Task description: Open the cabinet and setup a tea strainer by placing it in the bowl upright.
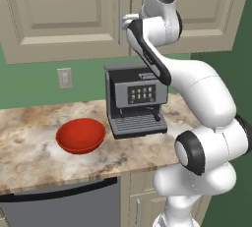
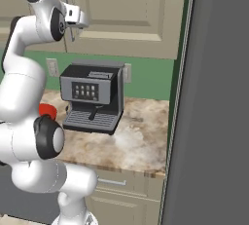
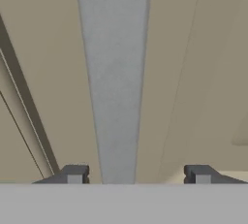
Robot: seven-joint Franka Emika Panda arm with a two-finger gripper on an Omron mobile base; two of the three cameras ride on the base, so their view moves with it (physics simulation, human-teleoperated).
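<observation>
Before me: green wall (image 1: 34,81) carrying a beige outlet plate (image 1: 64,78); beige-brown marbled counter (image 1: 29,137) with a grey and black coffee machine (image 1: 134,99) standing on it. Beneath the counter, a grey appliance front (image 1: 64,206) beside beige cupboard doors (image 2: 121,199). At my right, a tall dark grey panel (image 2: 214,97).

The cabinet (image 1: 64,14) looks like matt beige painted wood, its bar handle (image 3: 115,77) brushed silver metal. The bowl (image 1: 80,135) is glossy red, smooth. The counter (image 1: 29,137) shows polished mottled stone. The coffee machine (image 1: 134,98) is grey metal with dark plastic panels.
</observation>
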